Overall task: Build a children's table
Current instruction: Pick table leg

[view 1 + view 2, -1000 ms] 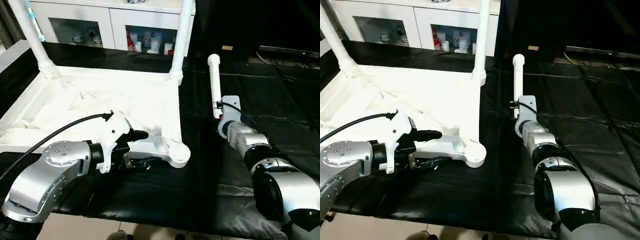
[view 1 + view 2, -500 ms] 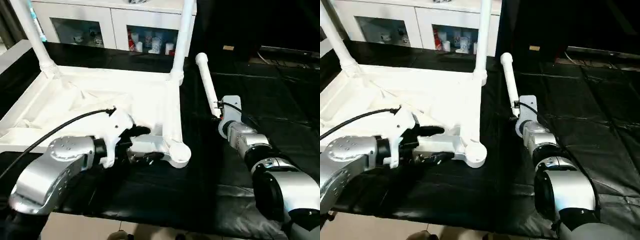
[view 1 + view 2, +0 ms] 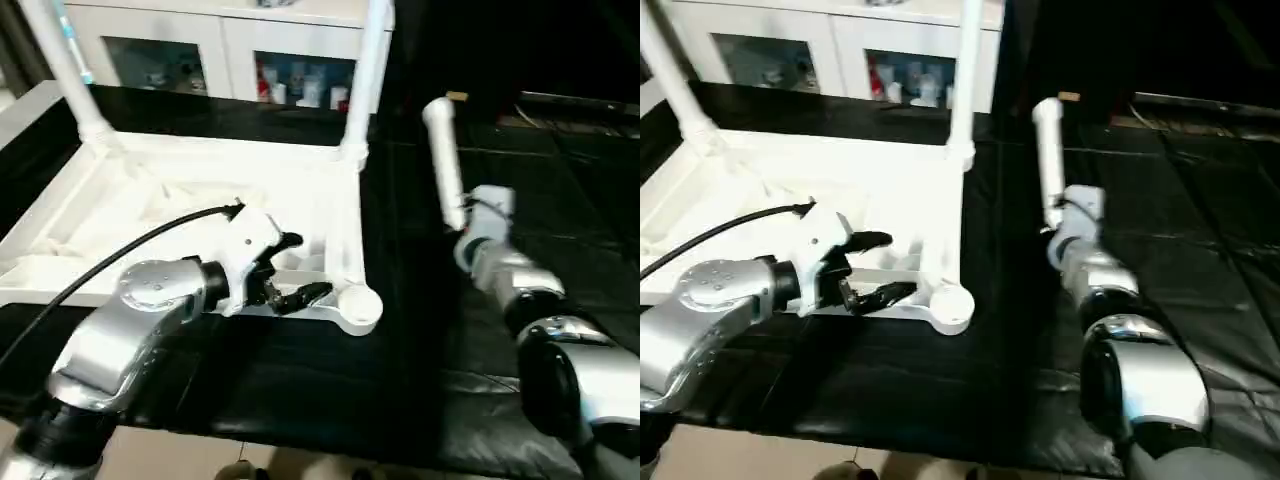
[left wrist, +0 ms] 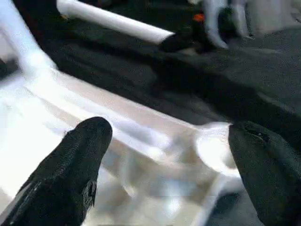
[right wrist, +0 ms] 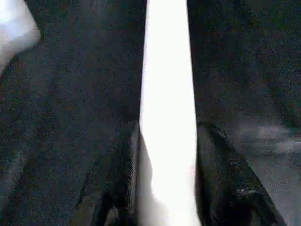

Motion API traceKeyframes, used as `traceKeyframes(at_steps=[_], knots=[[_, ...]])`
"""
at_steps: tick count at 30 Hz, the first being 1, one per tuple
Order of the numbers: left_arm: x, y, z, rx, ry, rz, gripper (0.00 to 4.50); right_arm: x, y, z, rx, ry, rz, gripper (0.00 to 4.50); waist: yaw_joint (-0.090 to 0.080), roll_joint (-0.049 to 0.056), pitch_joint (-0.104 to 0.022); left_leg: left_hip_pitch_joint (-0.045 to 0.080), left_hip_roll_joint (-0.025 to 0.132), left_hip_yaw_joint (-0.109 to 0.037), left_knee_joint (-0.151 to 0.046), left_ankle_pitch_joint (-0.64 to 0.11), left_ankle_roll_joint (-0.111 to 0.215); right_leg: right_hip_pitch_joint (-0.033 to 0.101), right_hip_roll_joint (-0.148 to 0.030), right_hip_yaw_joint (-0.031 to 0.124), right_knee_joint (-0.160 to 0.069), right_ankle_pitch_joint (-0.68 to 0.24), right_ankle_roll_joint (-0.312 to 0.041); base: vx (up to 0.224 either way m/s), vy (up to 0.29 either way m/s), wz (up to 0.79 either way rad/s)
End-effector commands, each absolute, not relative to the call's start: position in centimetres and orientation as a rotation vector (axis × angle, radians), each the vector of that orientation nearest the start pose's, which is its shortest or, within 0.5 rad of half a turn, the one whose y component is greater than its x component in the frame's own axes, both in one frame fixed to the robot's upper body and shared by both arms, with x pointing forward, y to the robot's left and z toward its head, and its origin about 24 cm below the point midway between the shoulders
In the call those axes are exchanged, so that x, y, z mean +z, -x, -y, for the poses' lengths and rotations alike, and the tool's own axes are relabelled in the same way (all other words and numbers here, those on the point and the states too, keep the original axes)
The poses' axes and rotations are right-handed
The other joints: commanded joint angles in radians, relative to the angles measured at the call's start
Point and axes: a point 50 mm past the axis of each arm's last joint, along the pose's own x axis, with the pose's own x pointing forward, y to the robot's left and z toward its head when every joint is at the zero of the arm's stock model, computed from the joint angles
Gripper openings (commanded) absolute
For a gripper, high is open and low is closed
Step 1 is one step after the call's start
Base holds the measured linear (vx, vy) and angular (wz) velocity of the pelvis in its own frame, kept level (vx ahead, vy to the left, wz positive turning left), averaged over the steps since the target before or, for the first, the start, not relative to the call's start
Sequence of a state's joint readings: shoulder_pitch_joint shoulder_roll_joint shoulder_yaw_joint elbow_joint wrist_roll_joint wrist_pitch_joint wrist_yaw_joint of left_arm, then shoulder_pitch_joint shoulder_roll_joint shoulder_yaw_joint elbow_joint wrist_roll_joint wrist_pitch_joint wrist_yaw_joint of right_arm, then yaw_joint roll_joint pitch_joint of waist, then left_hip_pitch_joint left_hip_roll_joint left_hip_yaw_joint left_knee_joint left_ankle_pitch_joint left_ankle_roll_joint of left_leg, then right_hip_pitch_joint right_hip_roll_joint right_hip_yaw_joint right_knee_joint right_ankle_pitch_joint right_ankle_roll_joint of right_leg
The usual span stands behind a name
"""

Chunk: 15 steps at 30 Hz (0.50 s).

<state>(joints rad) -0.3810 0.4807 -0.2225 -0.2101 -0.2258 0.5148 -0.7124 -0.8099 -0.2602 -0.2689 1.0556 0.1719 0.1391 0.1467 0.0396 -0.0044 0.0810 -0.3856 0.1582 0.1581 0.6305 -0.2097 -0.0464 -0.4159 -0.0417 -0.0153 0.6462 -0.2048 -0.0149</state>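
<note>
The white table top (image 3: 200, 200) lies upside down on a black cloth (image 3: 330, 370), its ribbed underside facing up, on the robot's left half of the work surface. Two legs (image 3: 365, 75) already stand upright in the two far corner sockets, one at each far corner. The near right corner socket (image 3: 358, 306) is open and bare. The left gripper (image 3: 295, 270) hangs over the near edge of the top, just beside that socket, with its two black fingers (image 4: 75, 169) spread wide, one over the ribbed underside and one past the socket; they hold nothing. To the right of the top, apart from it, the right gripper (image 5: 167, 188) pinches a loose leg (image 3: 443, 160) near its lower end, its fingers pressed against both sides of the tube. This leg points up and away from the robot over the cloth. Behind the cloth stands a white cabinet (image 3: 240, 50) with glass doors and small items inside.
</note>
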Motion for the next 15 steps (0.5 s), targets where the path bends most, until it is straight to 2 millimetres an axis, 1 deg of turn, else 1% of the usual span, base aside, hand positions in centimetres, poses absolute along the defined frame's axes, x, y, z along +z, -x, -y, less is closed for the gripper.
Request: traceKeyframes(at_steps=[1, 2, 3, 4, 5, 6, 7, 8, 9, 10, 11, 12, 13, 14, 15], knots=[[13.2, -28.7, -11.9, -0.956, -0.365, -0.085, 4.50, 8.6, -37.7, 22.2, -0.007, -0.209, -0.162, 1.30, 0.006, 0.018, -0.089, 0.009, 0.047, -0.006, -0.064, -0.016, 0.049, 0.074, -0.076, 0.037, -0.055, 0.096, -0.285, 0.000, 0.000, 0.00], [13.4, -28.9, -11.6, -0.948, -0.367, -0.057, 4.50, 9.7, -36.7, 22.6, 0.027, -0.264, -0.069, 1.30, 0.009, 0.013, -0.083, 0.007, 0.046, -0.004, -0.065, -0.030, 0.055, 0.080, -0.072, 0.042, -0.065, 0.088, -0.255, 0.000, 0.000, 0.00], [13.5, -29.1, -11.4, -0.943, -0.367, -0.036, 4.50, 10.5, -35.7, 22.8, 0.059, -0.306, 0.003, 1.30, 0.010, 0.013, -0.089, 0.012, 0.052, -0.008, -0.067, -0.021, 0.058, 0.078, -0.073, 0.040, -0.061, 0.109, -0.251, 0.000, 0.000, 0.00], [13.6, -29.1, -11.4, -0.942, -0.367, -0.033, 4.50, 10.6, -35.5, 22.9, 0.065, -0.313, 0.015, 1.30, 0.014, 0.011, -0.089, 0.013, 0.053, -0.006, -0.068, -0.020, 0.063, 0.078, -0.075, 0.040, -0.063, 0.111, -0.244, 0.000, 0.000, 0.00], [13.6, -29.2, -11.3, -0.940, -0.367, -0.024, 4.50, 11.0, -35.0, 23.0, 0.080, -0.329, 0.047, 1.30, 0.013, 0.010, -0.091, 0.013, 0.051, -0.007, -0.068, -0.017, 0.066, 0.077, -0.074, 0.040, -0.063, 0.104, -0.251, 0.000, 0.000, 0.00], [13.7, -29.3, -11.2, -0.936, -0.368, -0.018, 4.50, 11.1, -34.6, 22.9, 0.105, -0.338, 0.066, 1.30, 0.012, 0.012, -0.088, 0.011, 0.052, -0.008, -0.071, -0.031, 0.056, 0.075, -0.075, 0.038, -0.065, 0.063, -0.258, 0.000, 0.000, 0.00], [14.0, -29.5, -11.0, -0.919, -0.368, 0.005, 4.50, 11.7, -33.1, 22.7, 0.199, -0.364, 0.134, 1.30, 0.011, 0.017, -0.084, 0.012, 0.049, -0.006, -0.072, -0.057, 0.051, 0.073, -0.073, 0.038, -0.072, 0.027, -0.255, 0.000, 0.000, 0.00], [14.0, -29.5, -11.0, -0.919, -0.368, 0.005, 4.50, 11.7, -33.1, 22.7, 0.199, -0.364, 0.134, 1.30, 0.014, 0.016, -0.084, 0.018, 0.055, -0.006, -0.072, -0.101, 0.044, 0.070, -0.075, 0.042, -0.078, -0.021, -0.243, 0.000, 0.000, 0.00], [14.7, -29.9, -10.7, -0.900, -0.403, 0.064, 4.50, 12.4, -31.6, 22.4, 0.302, -0.399, 0.182, 1.30, 0.009, 0.011, -0.082, 0.012, 0.053, -0.008, -0.078, -0.105, 0.035, 0.073, -0.075, 0.038, -0.079, -0.061, -0.239, 0.000, 0.000, 0.00], [15.1, -30.0, -10.5, -0.898, -0.424, 0.112, 4.50, 12.8, -30.9, 22.2, 0.353, -0.412, 0.205, 1.30, 0.015, 0.014, -0.079, 0.017, 0.053, -0.008, -0.076, -0.122, 0.041, 0.070, -0.073, 0.041, -0.090, -0.092, -0.221, 0.000, 0.000, 0.00], [15.4, -29.9, -10.4, -0.899, -0.433, 0.138, 4.50, 13.0, -30.6, 22.2, 0.374, -0.418, 0.214, 1.30, 0.016, 0.014, -0.081, 0.017, 0.056, -0.008, -0.077, -0.123, 0.040, 0.071, -0.075, 0.042, -0.088, -0.093, -0.215, 0.000, 0.000, 0.00], [16.8, -29.8, -9.9, -0.904, -0.423, 0.252, 4.50, 14.1, -29.2, 22.0, 0.457, -0.429, 0.260, 1.30, 0.016, 0.017, -0.082, 0.013, 0.057, -0.011, -0.079, -0.114, 0.041, 0.073, -0.075, 0.041, -0.087, -0.094, -0.206, 0.000, 0.000, 0.00], [16.8, -29.8, -9.9, -0.904, -0.423, 0.252, 4.50, 14.1, -29.2, 22.0, 0.457, -0.429, 0.260, 1.30, 0.016, 0.013, -0.083, 0.013, 0.059, -0.011, -0.078, -0.109, 0.038, 0.072, -0.077, 0.039, -0.085, -0.086, -0.206, 0.000, 0.000, 0.00], [17.7, -29.6, -9.6, -0.899, -0.409, 0.313, 4.50, 14.8, -28.4, 21.8, 0.510, -0.431, 0.283, 1.30, 0.015, 0.014, -0.081, 0.011, 0.056, -0.012, -0.081, -0.104, 0.039, 0.073, -0.076, 0.038, -0.086, -0.087, -0.208, 0.000, 0.000, 0.00], [18.4, -29.4, -9.4, -0.891, -0.415, 0.367, 4.50, 15.6, -27.5, 21.3, 0.588, -0.432, 0.293, 1.30, 0.016, 0.010, -0.081, 0.010, 0.058, -0.010, -0.079, -0.102, 0.038, 0.073, -0.078, 0.040, -0.088, -0.090, -0.207, 0.000, 0.000, 0.00]])
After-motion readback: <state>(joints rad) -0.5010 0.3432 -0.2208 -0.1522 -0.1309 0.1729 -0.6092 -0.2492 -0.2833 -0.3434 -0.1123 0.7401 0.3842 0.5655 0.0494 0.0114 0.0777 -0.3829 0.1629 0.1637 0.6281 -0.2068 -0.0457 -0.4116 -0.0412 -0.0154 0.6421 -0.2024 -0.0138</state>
